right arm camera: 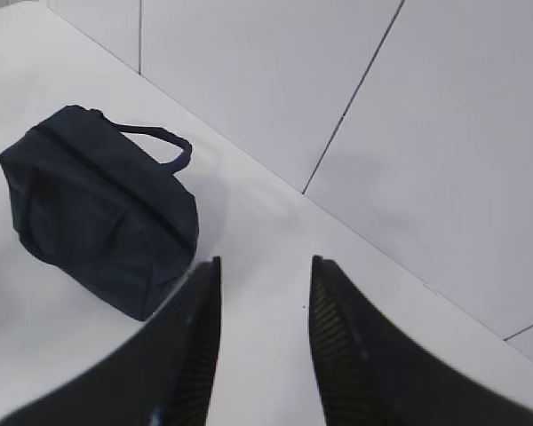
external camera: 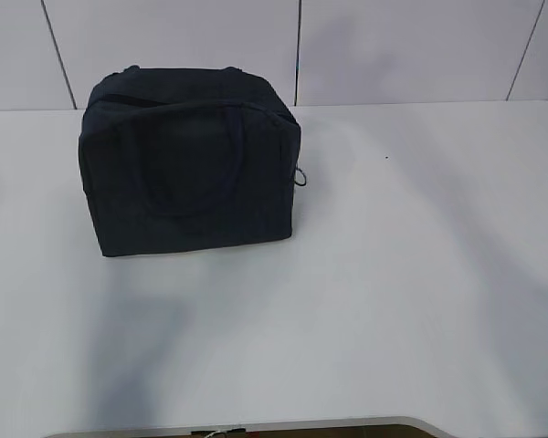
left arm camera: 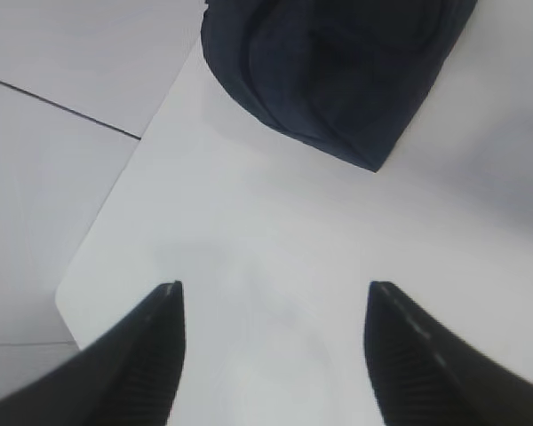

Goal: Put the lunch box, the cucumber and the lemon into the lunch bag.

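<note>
- Left gripper (left arm camera: 271,306): bottom edge of the left wrist view, two dark ribbed fingers spread wide, nothing between them, only bare table (left arm camera: 275,231) under them.
- Right gripper (right arm camera: 265,288): bottom centre of the right wrist view, jaws parted with a narrower gap, empty, hanging above the table.
- Lunch bag (external camera: 190,164): upper left of the exterior view, standing upright on the table; top of frame in the left wrist view, left side in the right wrist view. Well apart from both grippers.
- Bag is boxy dark navy fabric, matte, soft-sided with creases; one loop handle lies flat against the front face, the other sits at the far top edge. Silver ring pull (external camera: 301,177) hangs at its right end.
- Top looks closed, though the zipper line is too dark to read for sure.
- Lunch box, cucumber, lemon: in none of the three views. They may already be inside the bag; can't confirm.
- Table is smooth, white, slightly glossy, rounded corners; pale panelled wall (external camera: 411,46) behind.
- Risks: soft walls will buckle or slide on the slick top if pushed by one arm alone; small ring pull is easy to miss; a loose handle could snag a finger.
</note>
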You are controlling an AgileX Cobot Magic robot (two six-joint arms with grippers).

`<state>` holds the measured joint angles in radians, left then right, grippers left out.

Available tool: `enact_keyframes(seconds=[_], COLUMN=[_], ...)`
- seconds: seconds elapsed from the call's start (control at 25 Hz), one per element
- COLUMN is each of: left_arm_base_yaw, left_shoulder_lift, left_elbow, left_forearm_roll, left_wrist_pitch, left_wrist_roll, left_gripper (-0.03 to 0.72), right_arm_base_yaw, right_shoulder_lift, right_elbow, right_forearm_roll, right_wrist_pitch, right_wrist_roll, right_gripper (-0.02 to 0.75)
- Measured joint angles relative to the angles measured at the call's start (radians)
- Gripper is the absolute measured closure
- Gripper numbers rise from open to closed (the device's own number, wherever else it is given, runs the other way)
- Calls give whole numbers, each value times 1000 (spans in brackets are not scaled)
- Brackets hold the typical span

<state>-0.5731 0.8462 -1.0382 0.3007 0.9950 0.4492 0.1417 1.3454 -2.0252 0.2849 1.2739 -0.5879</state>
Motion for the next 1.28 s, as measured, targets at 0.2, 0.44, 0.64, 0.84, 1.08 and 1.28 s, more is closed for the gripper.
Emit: enact_keyframes(seconds=[0.2,0.44,0.64,0.84,1.08,1.28], left_arm_base_yaw=[0,0,0,0,0,0], left_shoulder_lift=[-79,-149,-220,-327,-503,-655], left_elbow=[0,0,12,70,129,184], left_forearm_roll=[-2,-8,-29,-83,-156,-212], left_wrist_pitch=[42,64,80,80,85,98], left_wrist_roll=[-115,-288,-344,-391,-420,-422], left_gripper=[231,232,232,231,232,232], right_arm_base_yaw=[0,0,0,0,0,0], right_shoulder_lift=[-92,-219,-336,-471,-611,-753], right_elbow=[56,122,188,275,446,672], right_forearm_roll=[21,36,36,38,39,37], right_wrist_pitch=[0,2,2,2,2,2], right_wrist_roll=[0,9,31,47,86,110], right_gripper=[455,455,455,455,455,455])
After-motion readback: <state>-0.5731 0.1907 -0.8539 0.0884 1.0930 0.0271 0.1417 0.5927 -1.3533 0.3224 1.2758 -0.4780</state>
